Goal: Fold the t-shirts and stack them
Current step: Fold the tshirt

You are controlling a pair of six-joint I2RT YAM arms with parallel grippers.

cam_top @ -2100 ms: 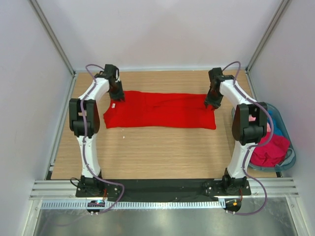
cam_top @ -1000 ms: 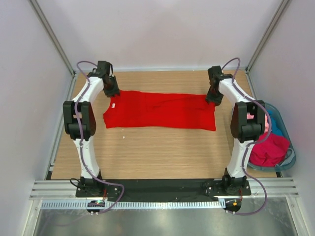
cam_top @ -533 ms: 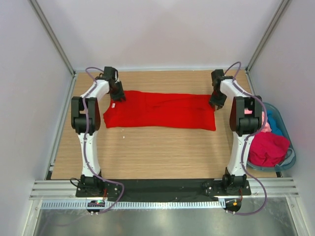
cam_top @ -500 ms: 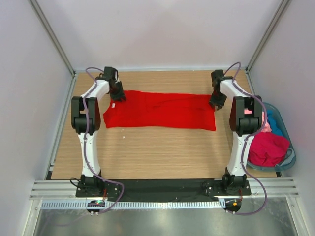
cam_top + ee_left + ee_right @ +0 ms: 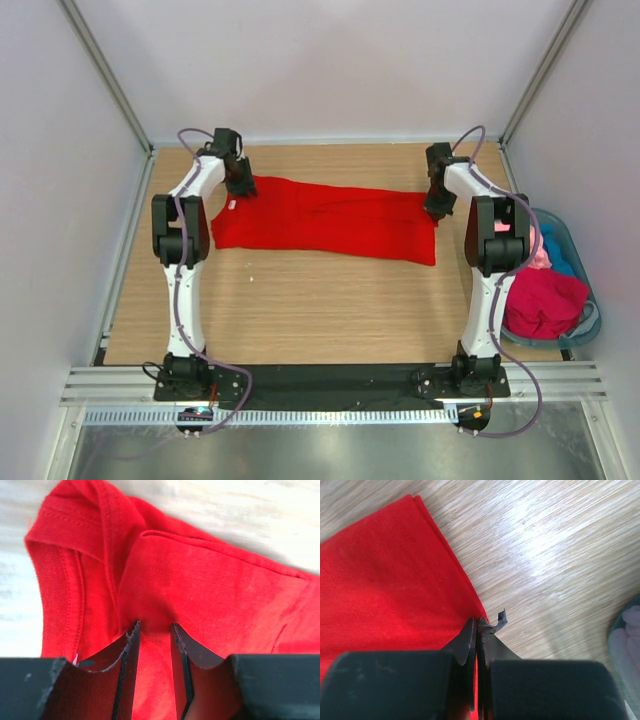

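A bright red t-shirt (image 5: 325, 218) lies folded into a long band across the far half of the wooden table (image 5: 300, 300). My left gripper (image 5: 240, 185) is at its far left corner, by the collar. In the left wrist view the gripper (image 5: 155, 626) is part open over a thick bunch of the red cloth (image 5: 210, 580), which tents up to the tips. The ribbed collar (image 5: 55, 580) lies to its left. My right gripper (image 5: 433, 205) is at the far right corner. In the right wrist view it (image 5: 478, 621) is shut on the shirt's hem (image 5: 385, 580).
A translucent blue-grey basket (image 5: 592, 300) stands off the table's right edge, holding a crimson t-shirt (image 5: 545, 300), a pink one (image 5: 538, 255) and a teal-blue one (image 5: 568, 258). Its rim shows in the right wrist view (image 5: 615, 630). Walls close in the back and both sides.
The right gripper closed on the shirt's far right corner, the left opened a little, and both shifted slightly toward the back. The far edge of the shirt has been drawn with them, so the band now sits a little skewed.
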